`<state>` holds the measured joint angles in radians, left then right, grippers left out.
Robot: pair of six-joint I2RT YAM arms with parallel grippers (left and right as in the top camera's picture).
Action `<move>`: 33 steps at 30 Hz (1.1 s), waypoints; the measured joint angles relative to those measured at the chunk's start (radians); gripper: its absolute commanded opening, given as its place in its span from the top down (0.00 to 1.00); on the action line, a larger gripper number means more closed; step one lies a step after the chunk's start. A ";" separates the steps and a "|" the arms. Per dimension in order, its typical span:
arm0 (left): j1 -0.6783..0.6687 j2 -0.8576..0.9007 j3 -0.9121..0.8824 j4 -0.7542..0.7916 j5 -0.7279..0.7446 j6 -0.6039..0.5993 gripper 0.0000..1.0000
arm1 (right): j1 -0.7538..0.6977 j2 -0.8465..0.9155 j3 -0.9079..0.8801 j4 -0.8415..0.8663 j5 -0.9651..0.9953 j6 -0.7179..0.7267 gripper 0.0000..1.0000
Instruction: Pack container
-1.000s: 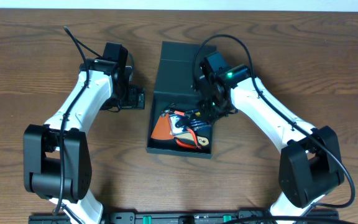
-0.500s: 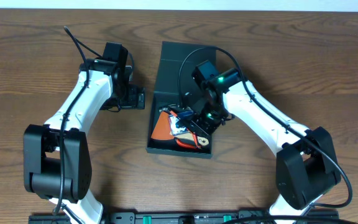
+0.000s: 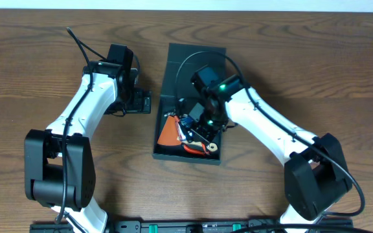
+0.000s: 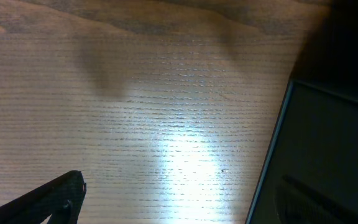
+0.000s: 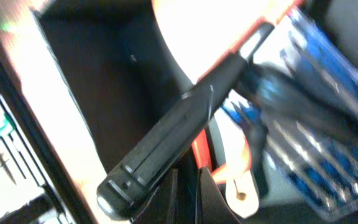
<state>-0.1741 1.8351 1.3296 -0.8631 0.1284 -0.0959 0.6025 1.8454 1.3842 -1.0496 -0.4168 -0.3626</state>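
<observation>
Overhead, the dark green container sits on the bench with its lid folded back at its far side. The left pincer hangs just left of the container. The right pincer reaches inside it, beside an orange tool.

In the left wrist view, the left pincer's fingers are spread wide and hold nothing, close to the container's wall.

In the right wrist view, the right pincer is closed tight. Its tips hold a black-handled tool above the container's contents. A blue packet lies next to the handle.
</observation>
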 measured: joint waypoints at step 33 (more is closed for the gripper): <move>0.000 0.000 0.000 -0.004 -0.001 0.023 0.03 | -0.001 0.149 0.220 0.005 0.151 0.152 0.77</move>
<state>-0.1741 1.8351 1.3296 -0.8673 0.1272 -0.0734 0.6014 1.9942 1.6043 -1.0447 -0.2653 -0.2108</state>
